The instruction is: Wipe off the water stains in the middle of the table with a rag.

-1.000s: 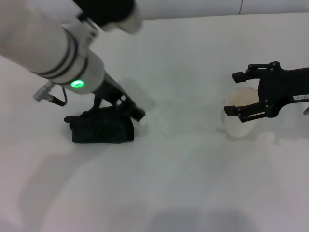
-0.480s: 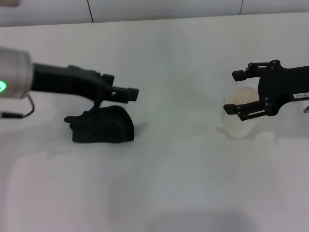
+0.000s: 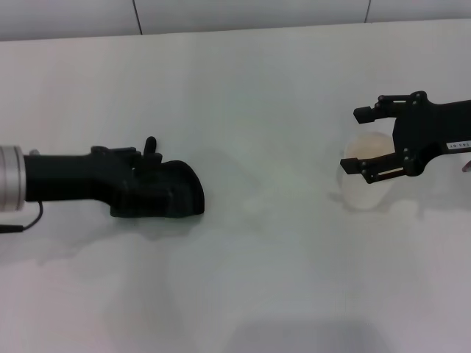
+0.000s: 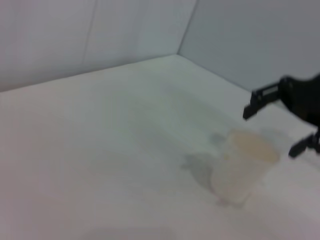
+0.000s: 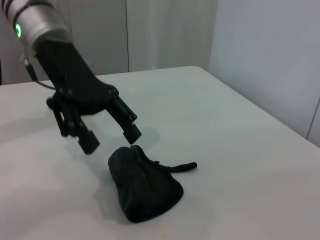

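Observation:
The black rag (image 3: 184,197) lies as a lump on the white table (image 3: 250,279), left of the middle, with its thin tab (image 3: 150,144) pointing to the far side. My left gripper (image 3: 151,180) reaches in from the left and overlaps the rag's left end. In the right wrist view the left gripper (image 5: 111,139) is open and empty, just above and behind the rag (image 5: 145,187). My right gripper (image 3: 360,140) is open and hangs at the white paper cup (image 3: 368,187) on the right. No orange stain shows in any view.
The paper cup (image 4: 242,165) and the right gripper (image 4: 285,100) also show in the left wrist view. The table's far edge (image 3: 250,29) meets a grey wall.
My left arm has swung down from a raised pose to lie low and level, and its gripper has drawn back left over the rag. The rag, cup and right arm have not moved.

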Tool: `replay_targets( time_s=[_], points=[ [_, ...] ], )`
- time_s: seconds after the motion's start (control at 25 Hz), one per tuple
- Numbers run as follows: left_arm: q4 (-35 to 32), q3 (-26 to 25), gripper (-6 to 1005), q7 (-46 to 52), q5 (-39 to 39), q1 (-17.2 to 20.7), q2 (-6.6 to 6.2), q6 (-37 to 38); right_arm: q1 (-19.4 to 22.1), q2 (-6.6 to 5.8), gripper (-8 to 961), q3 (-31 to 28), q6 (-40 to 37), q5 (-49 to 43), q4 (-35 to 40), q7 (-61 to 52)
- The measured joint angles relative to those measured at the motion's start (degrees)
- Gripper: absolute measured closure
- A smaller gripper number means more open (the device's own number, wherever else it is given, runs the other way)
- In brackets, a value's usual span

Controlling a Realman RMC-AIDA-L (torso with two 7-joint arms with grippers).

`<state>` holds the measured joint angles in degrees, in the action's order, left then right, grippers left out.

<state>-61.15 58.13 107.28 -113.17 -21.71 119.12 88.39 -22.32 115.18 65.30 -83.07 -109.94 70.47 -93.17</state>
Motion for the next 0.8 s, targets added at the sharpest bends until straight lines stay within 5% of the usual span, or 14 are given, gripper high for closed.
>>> replay_targets(
  time_s=[0.44, 0.8],
  points=[
    [16.46, 0.02, 125, -30.06, 11.40, 0.59, 0.13, -6.22, 0.35, 0.13, 84, 0.00, 0.21, 0.40, -0.18, 0.04],
    [19.84, -0.06, 125, -31.88, 11.53, 0.09, -0.06, -6.97, 2.97, 0.05, 84, 0.47, 0.56, 1.99, -1.46, 4.74]
  ],
)
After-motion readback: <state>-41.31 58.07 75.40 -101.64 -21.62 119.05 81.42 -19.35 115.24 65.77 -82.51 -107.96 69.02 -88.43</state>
